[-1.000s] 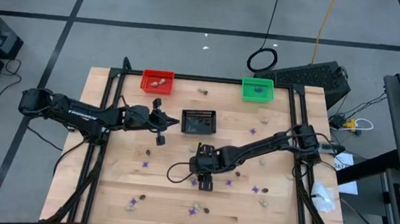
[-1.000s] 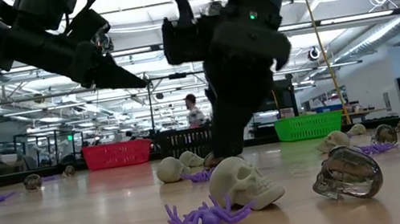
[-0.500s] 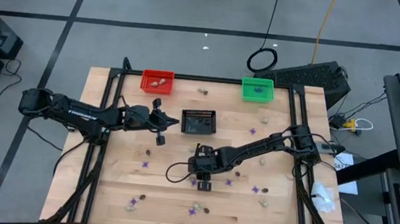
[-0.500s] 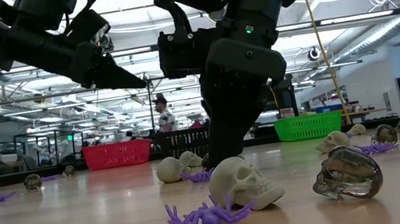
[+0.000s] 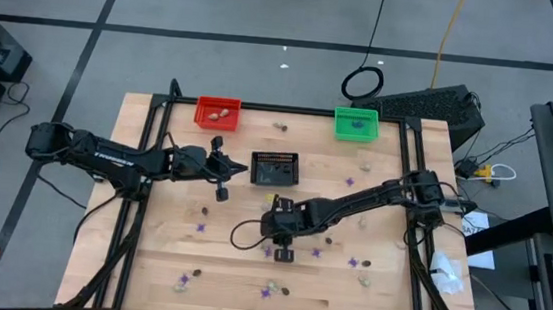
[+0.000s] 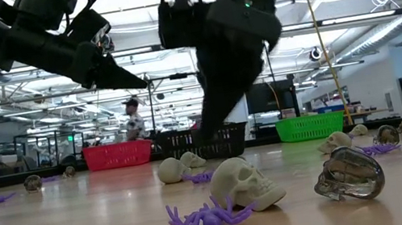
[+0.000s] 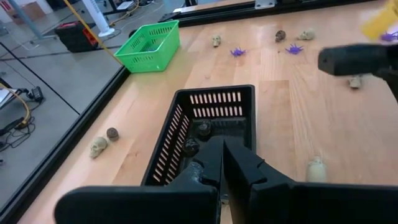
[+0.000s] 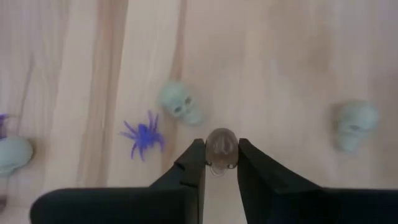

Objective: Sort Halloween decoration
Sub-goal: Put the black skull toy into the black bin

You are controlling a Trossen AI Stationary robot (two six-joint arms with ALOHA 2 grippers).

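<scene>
Wood tabletop, pale planks with visible grain, framed by dark rails. Black basket as landmark, near the middle: rectangular, slotted plastic walls, a couple of dark bits inside per the left wrist view. Red basket and green basket beyond it at the far edge, same slotted make, pale lumps showing in the red one.

Right gripper just on the near side of the black basket, pointing down at the table, fingers pinched narrowly on a small brown skull, smoky, rounded and glossy. Skull upright between the pads, dome toward the table, long axis roughly along the fingers; facing not clear. In the low view, gripper lifted clear of the tabletop.

Under it, spread on the wood: a purple spider, thin spiky legs splayed flat, and pale skulls, matte and bone-coloured, lying face-up. Low view, near edge: another purple spider touching a pale skull, which faces right and tilts back; beside them a clear-brown skull, shiny, tipped on its side.

Left gripper just left of the black basket, raised, fingers pressed together, nothing held. More trinkets scattered right of the basket and toward the near edge.
</scene>
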